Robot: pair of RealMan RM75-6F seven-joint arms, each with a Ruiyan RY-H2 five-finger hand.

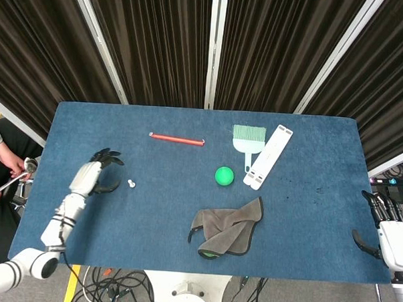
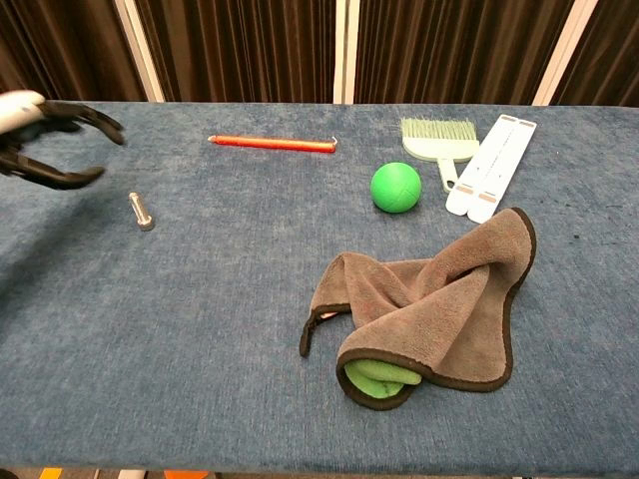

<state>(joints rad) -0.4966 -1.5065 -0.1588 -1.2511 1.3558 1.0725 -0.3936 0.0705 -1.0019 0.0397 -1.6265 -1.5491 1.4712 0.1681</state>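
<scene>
two hands in view. left hand [image 1: 93, 176] hovers near the bench's [image 1: 152, 216] left edge, fingers [image 2: 70, 178] spread wide, holding nothing. small metal bolt [image 2: 141, 212] lies on the bench just beside it, not touched. right hand [image 1: 385, 226] sits off the right edge, fingers apart, holding nothing. red pencil [image 1: 176, 138], green ball [image 1: 224, 175], grey cloth [image 1: 228, 227] well apart.

A table [image 1: 306, 216] covered in blue cloth stands before dark pleated curtains [image 1: 159, 49] split by pale upright rails [image 1: 215, 48]. Cables [image 1: 108, 291] lie on the grey floor below its front edge.
</scene>
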